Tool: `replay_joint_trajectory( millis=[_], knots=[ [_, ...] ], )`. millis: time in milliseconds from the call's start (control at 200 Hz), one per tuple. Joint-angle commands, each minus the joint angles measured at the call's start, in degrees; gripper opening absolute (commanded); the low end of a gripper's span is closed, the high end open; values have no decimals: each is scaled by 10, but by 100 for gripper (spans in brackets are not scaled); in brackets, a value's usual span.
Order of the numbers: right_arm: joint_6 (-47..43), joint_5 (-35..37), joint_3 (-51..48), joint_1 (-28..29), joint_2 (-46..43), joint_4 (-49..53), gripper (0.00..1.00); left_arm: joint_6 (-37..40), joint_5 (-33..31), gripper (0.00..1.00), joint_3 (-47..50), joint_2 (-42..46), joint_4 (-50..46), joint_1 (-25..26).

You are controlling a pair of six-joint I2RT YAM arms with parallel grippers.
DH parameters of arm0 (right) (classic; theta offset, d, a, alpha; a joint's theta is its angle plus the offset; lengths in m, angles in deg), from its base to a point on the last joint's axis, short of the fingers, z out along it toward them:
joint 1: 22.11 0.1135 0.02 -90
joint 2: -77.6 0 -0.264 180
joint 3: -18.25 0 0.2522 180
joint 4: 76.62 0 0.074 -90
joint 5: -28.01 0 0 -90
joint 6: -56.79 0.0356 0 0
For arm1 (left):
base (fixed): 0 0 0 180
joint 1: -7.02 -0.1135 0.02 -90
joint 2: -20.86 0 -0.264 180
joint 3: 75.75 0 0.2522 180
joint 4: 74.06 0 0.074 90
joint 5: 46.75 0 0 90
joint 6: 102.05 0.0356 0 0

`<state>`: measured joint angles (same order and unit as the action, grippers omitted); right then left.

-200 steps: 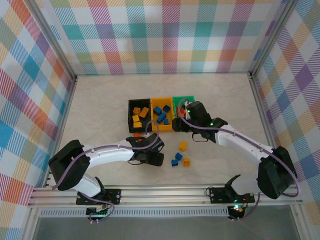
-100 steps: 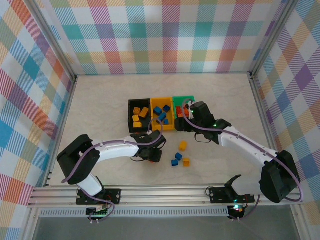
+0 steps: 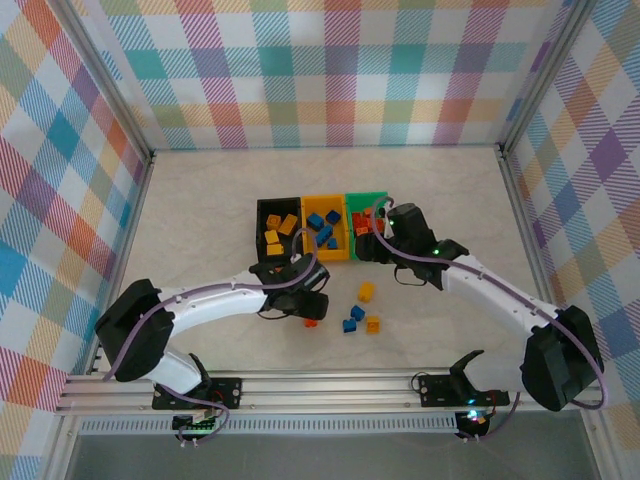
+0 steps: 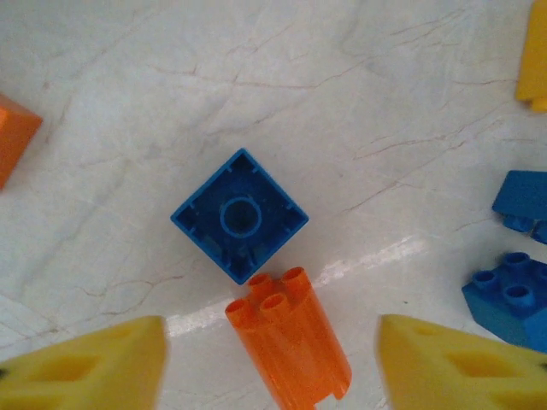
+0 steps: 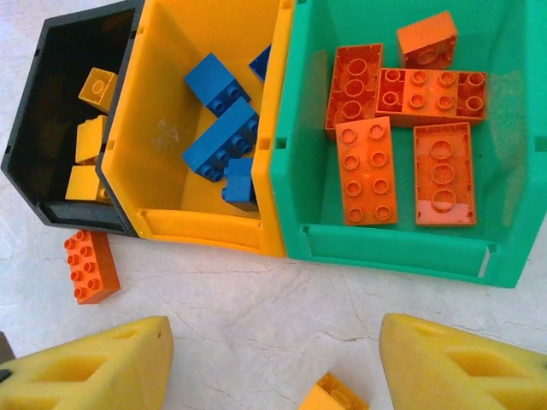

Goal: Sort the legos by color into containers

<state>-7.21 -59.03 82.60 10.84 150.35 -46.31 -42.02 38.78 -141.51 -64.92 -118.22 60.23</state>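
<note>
1. left arm: extended forward and inward, elbow bent. The left gripper (image 3: 304, 306) points down, yellow fingers (image 4: 94, 363) set wide apart.
2. right arm: stretched forward and inward. The right gripper (image 3: 372, 243) points down, its pads (image 5: 457, 359) likewise wide apart, nothing held.

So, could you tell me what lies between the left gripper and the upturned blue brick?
An orange brick lies there, seen in the left wrist view.

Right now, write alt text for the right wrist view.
Three bins stand in a row on a marble table: a green bin with five orange bricks, a yellow bin with blue bricks, a black bin with yellow bricks. One loose orange brick lies on the table by the black bin's front. The right pincer is open at the bottom edge.
</note>
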Motion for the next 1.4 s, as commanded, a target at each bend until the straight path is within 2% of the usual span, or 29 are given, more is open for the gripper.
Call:
replay_joint_trajectory(
  millis=[0, 100, 300, 550, 745, 850, 980, 1155, 1395],
  knots=[
    [4, -9, -11, -5, -15, -7, 66, 2, 4, 80, -8, -16, -40, 3],
    [5, -11, -15, -10, -18, -9, 66, 0, 26, 79, 2, -44, -27, 10],
    [7, -16, -22, -15, -24, -13, 66, -12, 44, 54, 9, -97, 2, 22],
    [7, -18, -26, -19, -27, -13, 66, -15, 31, 34, 6, -79, -8, 22],
    [11, -9, -32, -24, -34, -15, 66, -11, 25, 28, -27, -37, -40, 22],
    [14, 1, -45, -25, -49, -15, 66, 9, 9, 28, -87, -28, -63, 16],
    [21, 6, -59, -29, -63, -14, 67, 44, 6, 27, -186, -72, -64, -18],
    [24, 7, -73, -31, -71, -6, 67, 80, 21, 28, -356, -189, -64, -74],
    [24, 8, -82, -33, -83, 3, 67, 90, 16, 27, -587, -355, -105, -102]
  ],
)
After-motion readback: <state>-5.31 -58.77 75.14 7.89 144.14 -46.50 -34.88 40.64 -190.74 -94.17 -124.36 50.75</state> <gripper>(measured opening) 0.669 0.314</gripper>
